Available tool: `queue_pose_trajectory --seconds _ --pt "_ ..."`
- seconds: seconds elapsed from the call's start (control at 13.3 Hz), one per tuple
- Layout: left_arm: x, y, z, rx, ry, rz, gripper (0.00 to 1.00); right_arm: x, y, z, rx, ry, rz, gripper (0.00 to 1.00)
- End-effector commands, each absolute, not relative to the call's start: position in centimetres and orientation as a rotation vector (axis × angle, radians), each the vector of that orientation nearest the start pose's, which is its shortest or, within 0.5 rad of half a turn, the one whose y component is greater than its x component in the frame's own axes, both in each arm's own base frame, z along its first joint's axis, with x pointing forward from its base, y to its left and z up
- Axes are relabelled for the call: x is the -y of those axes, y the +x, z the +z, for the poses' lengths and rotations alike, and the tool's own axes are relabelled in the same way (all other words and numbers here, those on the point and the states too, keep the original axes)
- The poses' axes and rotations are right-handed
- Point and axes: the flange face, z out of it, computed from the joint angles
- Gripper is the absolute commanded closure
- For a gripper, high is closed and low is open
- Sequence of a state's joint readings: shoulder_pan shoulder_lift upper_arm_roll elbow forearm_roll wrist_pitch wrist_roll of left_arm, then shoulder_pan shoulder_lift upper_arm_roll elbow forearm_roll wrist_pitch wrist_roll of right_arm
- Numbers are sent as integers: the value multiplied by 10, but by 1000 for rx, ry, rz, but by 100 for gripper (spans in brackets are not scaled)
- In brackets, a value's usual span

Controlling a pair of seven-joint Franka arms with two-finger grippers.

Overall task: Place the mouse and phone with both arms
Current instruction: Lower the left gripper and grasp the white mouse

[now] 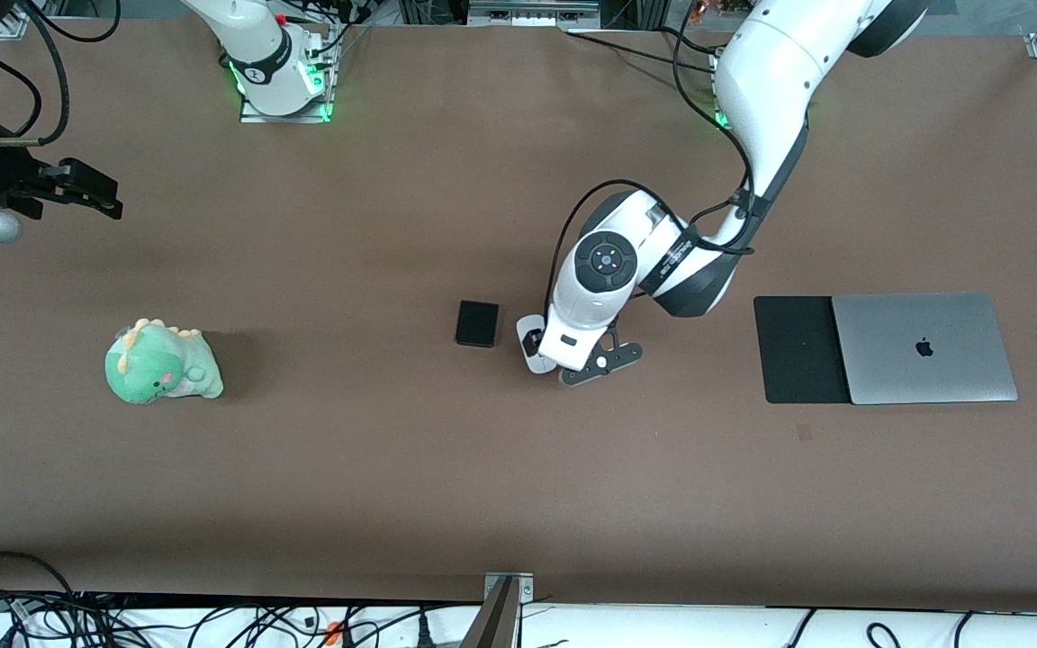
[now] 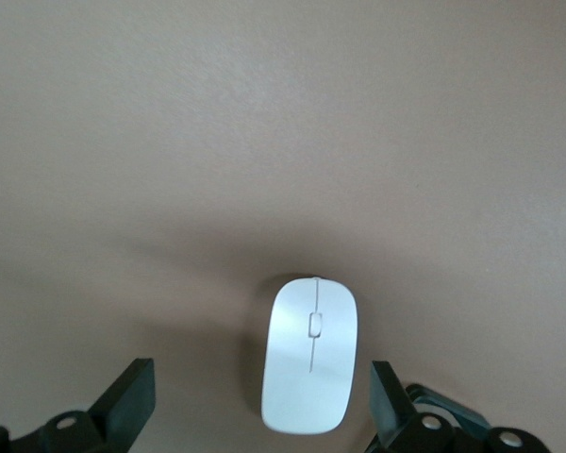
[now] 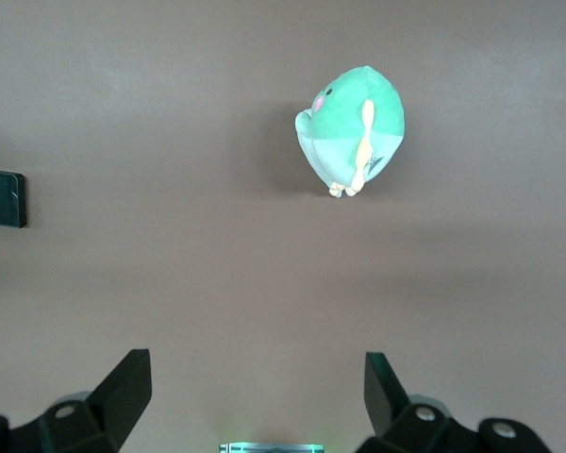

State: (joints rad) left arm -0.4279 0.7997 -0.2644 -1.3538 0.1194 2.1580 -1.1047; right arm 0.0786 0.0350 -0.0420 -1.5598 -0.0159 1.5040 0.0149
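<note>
The white mouse (image 1: 526,330) lies on the brown table mid-table, partly hidden under the left hand. In the left wrist view the mouse (image 2: 310,354) lies between the two spread fingers, closer to one of them and touching neither. My left gripper (image 1: 543,349) (image 2: 259,408) is open and low over it. The black phone (image 1: 477,324) lies flat beside the mouse, toward the right arm's end; it also shows at the edge of the right wrist view (image 3: 2,198). My right gripper (image 1: 86,191) (image 3: 255,392) is open and empty, held up over the right arm's end of the table.
A green plush dinosaur (image 1: 163,363) (image 3: 354,127) lies toward the right arm's end. A closed grey laptop (image 1: 924,346) rests partly on a black mouse pad (image 1: 793,349) toward the left arm's end. The right arm's base (image 1: 283,81) glows green.
</note>
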Motion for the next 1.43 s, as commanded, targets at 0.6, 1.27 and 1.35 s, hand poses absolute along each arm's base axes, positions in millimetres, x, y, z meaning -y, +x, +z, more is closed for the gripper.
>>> queue_pose_trajectory --seconds 0.6,1.27,1.35 --pt "481 591 197 733 -3103 -50 0 -21 555 606 34 -3146 147 0" --pt "487 579 184 642 -3082 -77 12 -29 556 607 55 -3147 140 0" --pt "486 580 183 641 -3080 -78 17 -29 556 607 55 -3147 140 0"
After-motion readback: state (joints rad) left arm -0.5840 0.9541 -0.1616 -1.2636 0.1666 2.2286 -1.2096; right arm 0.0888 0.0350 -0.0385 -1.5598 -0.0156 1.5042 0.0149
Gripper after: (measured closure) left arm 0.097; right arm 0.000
